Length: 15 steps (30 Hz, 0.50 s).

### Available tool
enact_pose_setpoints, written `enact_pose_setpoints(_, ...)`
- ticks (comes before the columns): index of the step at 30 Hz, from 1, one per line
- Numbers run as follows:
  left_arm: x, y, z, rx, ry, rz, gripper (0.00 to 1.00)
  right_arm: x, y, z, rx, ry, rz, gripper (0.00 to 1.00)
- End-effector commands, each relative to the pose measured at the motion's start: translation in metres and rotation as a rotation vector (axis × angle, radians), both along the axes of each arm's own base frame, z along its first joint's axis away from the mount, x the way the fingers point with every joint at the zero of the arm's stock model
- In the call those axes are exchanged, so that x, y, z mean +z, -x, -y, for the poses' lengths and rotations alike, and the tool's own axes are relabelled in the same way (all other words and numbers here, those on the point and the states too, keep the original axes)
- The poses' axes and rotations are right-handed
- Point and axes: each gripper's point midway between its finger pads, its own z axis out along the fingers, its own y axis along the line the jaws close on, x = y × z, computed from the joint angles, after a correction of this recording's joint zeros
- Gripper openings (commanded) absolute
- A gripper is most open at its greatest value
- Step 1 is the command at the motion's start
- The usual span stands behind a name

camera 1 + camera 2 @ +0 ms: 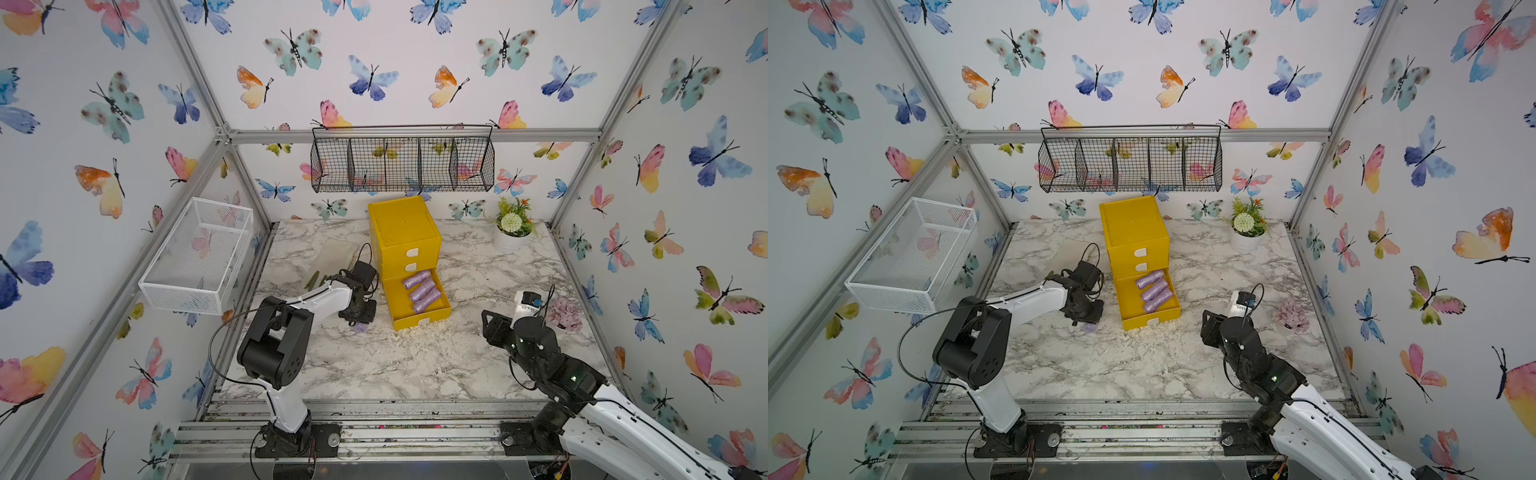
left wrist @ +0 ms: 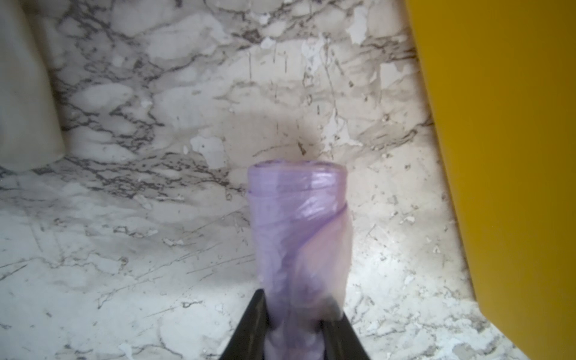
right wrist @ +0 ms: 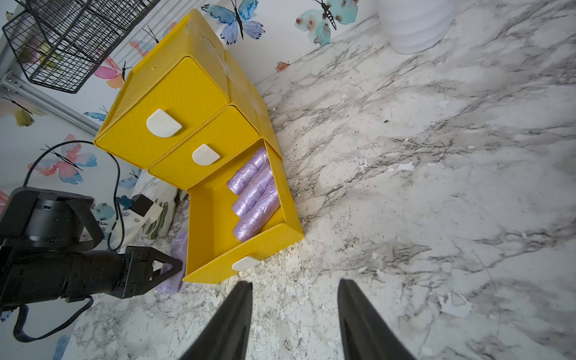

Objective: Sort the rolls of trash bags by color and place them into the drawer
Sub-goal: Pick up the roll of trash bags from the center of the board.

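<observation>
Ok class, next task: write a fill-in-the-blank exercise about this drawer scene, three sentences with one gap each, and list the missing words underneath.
1. Only the ____ drawer of the yellow chest is pulled out.
2. The rolls lying in it are all ____.
3. The left gripper is closed on a loose roll outside the chest, while the right gripper stands ____ and holds nothing.

Missing words: bottom; purple; open.
</observation>
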Motion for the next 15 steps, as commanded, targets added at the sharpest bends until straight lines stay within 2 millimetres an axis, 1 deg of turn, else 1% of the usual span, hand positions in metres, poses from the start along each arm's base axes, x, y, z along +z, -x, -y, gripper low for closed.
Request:
enact_pose_setpoints(1, 0.016, 0.009, 0.001, -0.003, 0.034, 0.000, 0.17, 0.001, -0.002, -0.001, -0.008, -0.024, 0.007, 0.50)
enact_pose_setpoints(3, 0.030, 0.015, 0.006, 0.005, 0.077, 0.019, 0.14, 0.001, -0.004, -0.003, -0.004, -0.033, 0.012, 0.50)
enact_pose_setpoints(6, 0.061, 0.023, 0.016, 0.042, 0.153, 0.077, 0.10, 0.000, -0.006, -0.006, 0.000, -0.039, 0.012, 0.50)
enact_pose_setpoints(8, 0.086, 0.030, 0.036, 0.044, 0.237, 0.119, 0.09, -0.003, -0.009, -0.008, 0.000, -0.038, 0.011, 0.50)
enact_pose_setpoints(11, 0.120, 0.035, 0.065, 0.063, 0.302, 0.189, 0.09, -0.006, -0.011, -0.010, -0.001, -0.031, 0.009, 0.50)
enact_pose_setpoints(13, 0.135, 0.036, 0.082, 0.090, 0.353, 0.209, 0.09, -0.005, -0.012, -0.011, 0.002, -0.031, 0.009, 0.50)
enact_pose_setpoints(15, 0.145, 0.034, 0.098, 0.117, 0.401, 0.210, 0.09, -0.004, -0.011, -0.011, 0.004, -0.031, 0.009, 0.50)
